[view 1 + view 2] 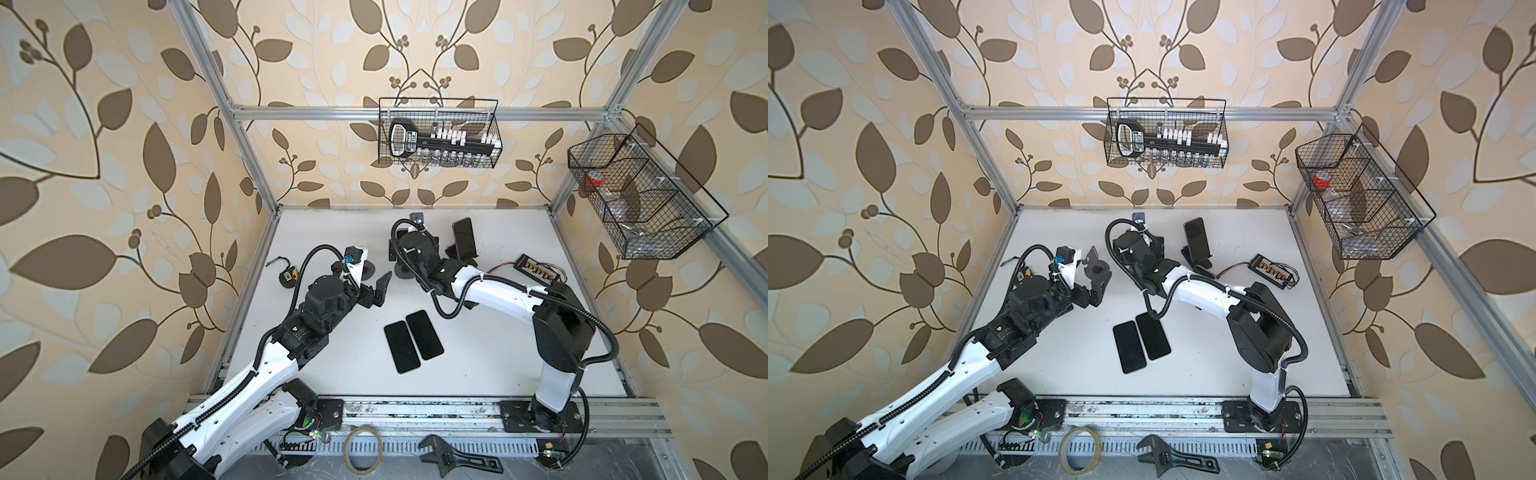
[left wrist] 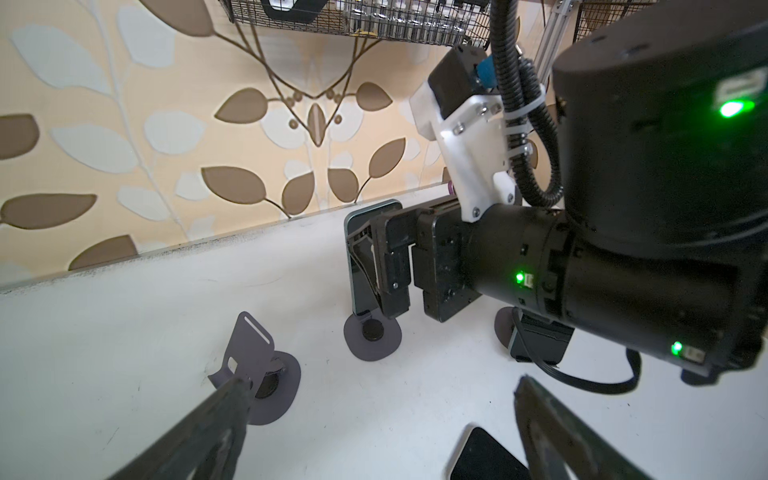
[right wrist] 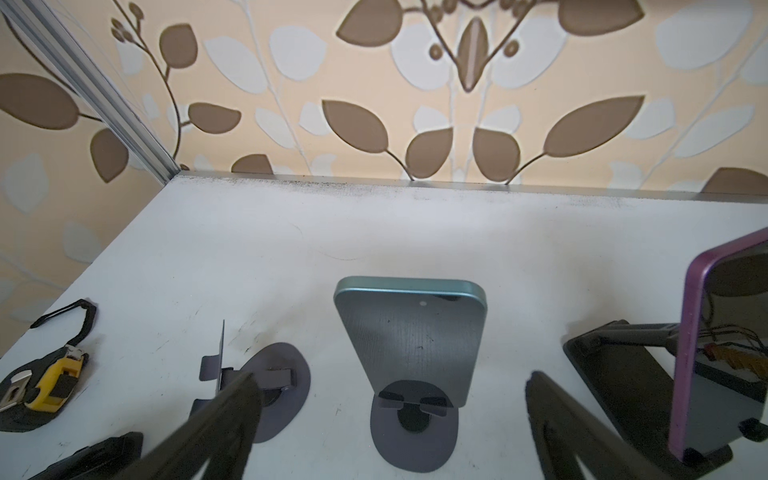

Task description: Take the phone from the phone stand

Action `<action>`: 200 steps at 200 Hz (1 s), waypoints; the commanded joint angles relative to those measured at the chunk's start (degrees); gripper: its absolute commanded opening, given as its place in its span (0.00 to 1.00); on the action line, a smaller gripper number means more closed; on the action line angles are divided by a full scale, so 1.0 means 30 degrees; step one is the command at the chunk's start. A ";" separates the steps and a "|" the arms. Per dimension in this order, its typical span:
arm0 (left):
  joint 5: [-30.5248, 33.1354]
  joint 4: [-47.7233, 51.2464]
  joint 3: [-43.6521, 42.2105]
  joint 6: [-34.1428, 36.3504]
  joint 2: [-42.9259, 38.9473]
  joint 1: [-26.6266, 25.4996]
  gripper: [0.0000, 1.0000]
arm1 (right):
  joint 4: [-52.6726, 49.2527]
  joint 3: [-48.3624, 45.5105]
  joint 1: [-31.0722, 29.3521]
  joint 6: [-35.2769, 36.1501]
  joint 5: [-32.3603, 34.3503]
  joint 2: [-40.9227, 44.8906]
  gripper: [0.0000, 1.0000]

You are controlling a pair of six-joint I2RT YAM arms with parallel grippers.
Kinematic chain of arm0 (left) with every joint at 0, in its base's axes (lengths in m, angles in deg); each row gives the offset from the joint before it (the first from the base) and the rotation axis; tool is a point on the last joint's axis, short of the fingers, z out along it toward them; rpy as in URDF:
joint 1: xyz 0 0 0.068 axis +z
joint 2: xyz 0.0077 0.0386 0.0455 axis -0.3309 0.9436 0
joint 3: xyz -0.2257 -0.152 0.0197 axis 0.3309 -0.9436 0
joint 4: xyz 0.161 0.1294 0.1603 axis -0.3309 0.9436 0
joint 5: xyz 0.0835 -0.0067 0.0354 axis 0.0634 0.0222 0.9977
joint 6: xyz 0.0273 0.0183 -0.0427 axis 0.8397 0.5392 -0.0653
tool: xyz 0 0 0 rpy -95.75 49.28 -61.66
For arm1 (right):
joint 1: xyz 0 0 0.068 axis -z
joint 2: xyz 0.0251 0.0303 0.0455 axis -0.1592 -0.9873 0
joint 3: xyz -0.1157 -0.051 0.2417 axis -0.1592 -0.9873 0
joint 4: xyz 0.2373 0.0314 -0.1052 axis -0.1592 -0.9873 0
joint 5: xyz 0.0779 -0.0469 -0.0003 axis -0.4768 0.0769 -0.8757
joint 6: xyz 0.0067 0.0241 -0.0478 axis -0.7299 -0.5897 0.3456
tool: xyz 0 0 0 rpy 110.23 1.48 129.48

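So, the right gripper (image 3: 390, 380) had its jaws spread wide with nothing in them. The teal phone (image 3: 411, 332) sat dead ahead, lined up with the gap between the two fingers (image 3: 216, 419), and I couldn't see either one touching it. That phone was propped upright, leaning back a bit, with its bottom edge caught in the little hooks of a grey phone stand (image 3: 411, 440) on the white table (image 3: 291, 249).

Out past the finger on the outer side stood a purple phone (image 3: 698, 353), also upright, on a black stand (image 3: 615, 374). Past the opposite finger, toward the left arm, was an empty grey stand (image 3: 274, 374). Farther that way a yellow tape measure (image 3: 54, 378) lay on the table.

The left gripper (image 1: 380, 291) was open too and holding nothing, hovering above the table with its fingers aimed across toward the right arm. From its own camera the empty grey stand showed just beyond one fingertip. The right gripper's fingers sat in front of the teal phone there — whether they actually flanked it was hard to tell from that angle.

Two dark phones (image 1: 400, 347) lay flat side by side on the table, back toward the arm bases from both grippers.
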 commanded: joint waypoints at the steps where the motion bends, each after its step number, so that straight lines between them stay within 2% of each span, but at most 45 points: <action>1: 0.0524 -0.0142 0.0793 0.0162 -0.0235 -0.0153 0.99 | -0.0116 0.0701 0.0025 0.0196 -0.0059 -0.0465 0.99; 200: 0.0482 0.0002 0.0839 0.0169 -0.0323 -0.0331 0.99 | -0.0834 0.1530 0.0235 0.0138 0.0080 -0.1572 1.00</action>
